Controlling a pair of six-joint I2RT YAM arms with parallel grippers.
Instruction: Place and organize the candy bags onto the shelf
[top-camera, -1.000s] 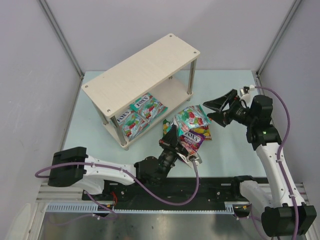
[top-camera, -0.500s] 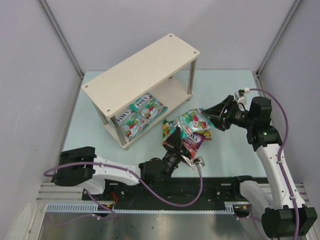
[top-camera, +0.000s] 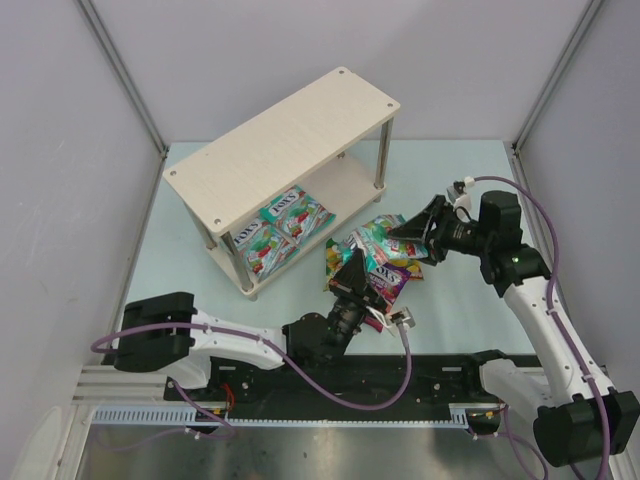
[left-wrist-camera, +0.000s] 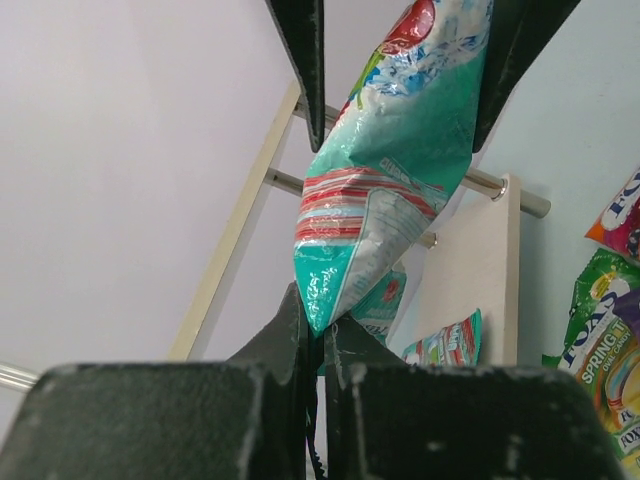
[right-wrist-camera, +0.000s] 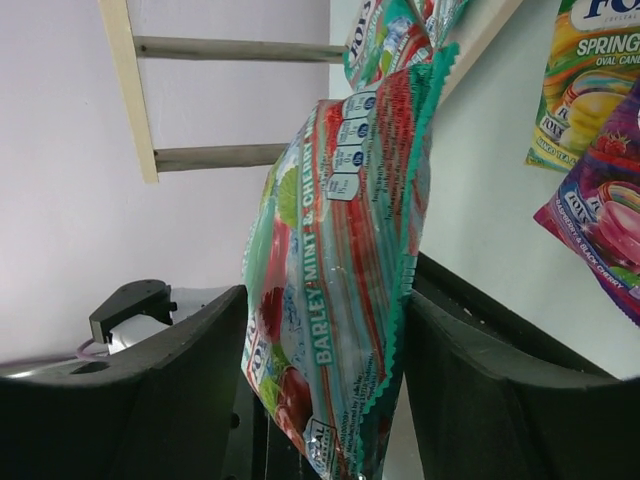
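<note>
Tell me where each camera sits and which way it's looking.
Top external: above and behind, looking down on the two-tier pale wood shelf, left arm and right arm.
Left wrist: along the left jaws, shut on a teal glossy candy bag, toward the shelf.
Right wrist: between the open right jaws straddling that bag.
Shared: both wrists see that bag.

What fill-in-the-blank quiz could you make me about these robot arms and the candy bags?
1. The left gripper pinches the corner of a ____ candy bag.
2. The other gripper, its fingers flanking that same bag, belongs to the ____ arm.
3. On the shelf, stored candy bags lie on its ____ board.

Missing words: teal; right; lower.
</note>
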